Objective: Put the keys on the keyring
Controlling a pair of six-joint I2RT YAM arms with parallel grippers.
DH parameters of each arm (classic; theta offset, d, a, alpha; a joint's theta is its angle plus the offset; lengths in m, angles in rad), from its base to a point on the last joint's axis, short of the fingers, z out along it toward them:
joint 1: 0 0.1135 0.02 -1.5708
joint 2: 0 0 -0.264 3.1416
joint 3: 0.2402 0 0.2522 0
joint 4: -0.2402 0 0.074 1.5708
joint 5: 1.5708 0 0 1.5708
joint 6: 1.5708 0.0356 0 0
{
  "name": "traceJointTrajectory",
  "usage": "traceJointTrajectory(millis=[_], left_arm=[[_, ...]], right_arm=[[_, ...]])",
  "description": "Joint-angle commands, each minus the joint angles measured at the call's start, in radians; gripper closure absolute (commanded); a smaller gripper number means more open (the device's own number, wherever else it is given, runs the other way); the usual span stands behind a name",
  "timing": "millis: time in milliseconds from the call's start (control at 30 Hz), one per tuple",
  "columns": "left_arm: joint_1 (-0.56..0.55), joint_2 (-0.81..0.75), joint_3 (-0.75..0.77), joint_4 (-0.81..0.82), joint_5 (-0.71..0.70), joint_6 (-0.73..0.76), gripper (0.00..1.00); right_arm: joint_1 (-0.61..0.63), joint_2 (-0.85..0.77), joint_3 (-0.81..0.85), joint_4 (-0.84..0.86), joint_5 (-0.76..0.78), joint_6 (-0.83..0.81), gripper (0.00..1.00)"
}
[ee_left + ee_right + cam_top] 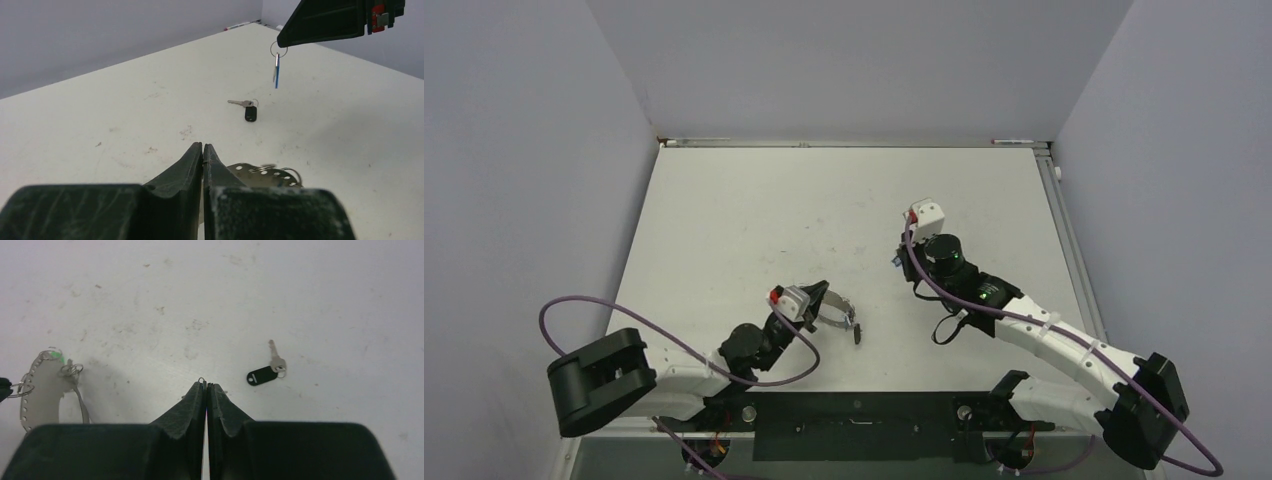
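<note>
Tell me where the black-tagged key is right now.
In the top view the black-tagged key lies on the table, just right of the keyring pinched in the left hand; the right hand, holding a blue key, hangs beyond it.

Shiny metal keyring (257, 171); matt, scuffed white table (724, 220).

left claw (821, 293): on keyring (837, 312) | right claw (902, 260): blue-tagged key (895, 264) | black-tagged key (858, 334): on table (724, 220)
</note>
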Motion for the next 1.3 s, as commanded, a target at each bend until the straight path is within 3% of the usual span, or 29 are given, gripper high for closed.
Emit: traceJointTrajectory(millis=[0, 133, 300, 400, 500, 633, 833, 967, 1100, 1267], left_arm=[[0.034, 0.134, 0.125, 0.294, 0.125, -0.022, 1.0], [0.023, 0.182, 0.097, 0.36, 0.158, -0.041, 1.0], [-0.011, 0.105, -0.06, 0.319, 0.037, -0.127, 1.0], [-0.04, -0.026, -0.126, 0.143, -0.001, -0.163, 1.0], [-0.043, -0.167, -0.111, -0.195, -0.04, -0.251, 1.0], [-0.046, -0.284, -0.19, -0.244, -0.11, -0.355, 1.0], [-0.046, -0.52, -0.146, -0.621, -0.133, -0.455, 1.0], [-0.045, -0.63, -0.115, -0.806, -0.14, -0.582, 0.72], [-0.043, -0.623, -0.039, -1.06, -0.174, -0.743, 0.7], [-0.043, -0.413, 0.109, -1.226, -0.118, -0.914, 0.6]], right_arm=[[-0.054, -0.087, 0.003, -0.037, 0.094, 0.04, 0.95], [-0.058, -0.081, -0.015, -0.032, 0.063, 0.055, 0.95], [-0.06, 0.007, -0.049, 0.029, 0.003, 0.1, 0.95], [-0.061, 0.055, -0.061, 0.109, -0.02, 0.109, 0.95], [-0.063, 0.113, -0.04, 0.139, -0.06, 0.112, 0.95], [-0.062, 0.162, -0.029, 0.17, -0.109, 0.122, 0.95], [-0.056, 0.16, -0.054, 0.173, -0.136, 0.134, 0.95], [-0.055, 0.123, -0.066, 0.138, -0.136, 0.129, 0.95], [-0.057, 0.076, -0.072, 0.095, -0.117, 0.14, 0.95], [-0.056, 0.045, -0.063, 0.031, -0.081, 0.164, 0.95]])
